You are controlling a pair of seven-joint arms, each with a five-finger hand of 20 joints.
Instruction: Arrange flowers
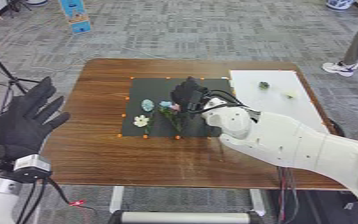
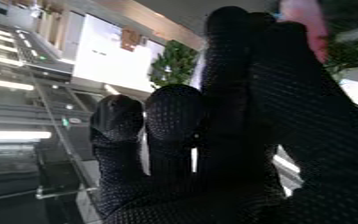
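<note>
On the black mat (image 1: 158, 131) lie a pale blue flower (image 1: 147, 105) and a white flower (image 1: 141, 121) with a stem. To their right, a blue flower (image 1: 165, 104) and a pink flower (image 1: 175, 107) are close together, with green leaves around them. My right hand (image 1: 188, 92) is over the mat, right beside the pink flower. In the right wrist view, the thumb and a finger of my right hand (image 2: 224, 60) pinch together at the blurred pink flower (image 2: 303, 20); leaves (image 2: 171, 62) show beside them. My left hand (image 1: 29, 117) is open, left of the table.
A white board (image 1: 278, 110) lies at the right of the brown table (image 1: 87, 150), with a dark green piece (image 1: 263, 85) and a pale yellow-green piece (image 1: 290, 94) on it. Small orange markers (image 1: 145, 137) run around the mat's edge.
</note>
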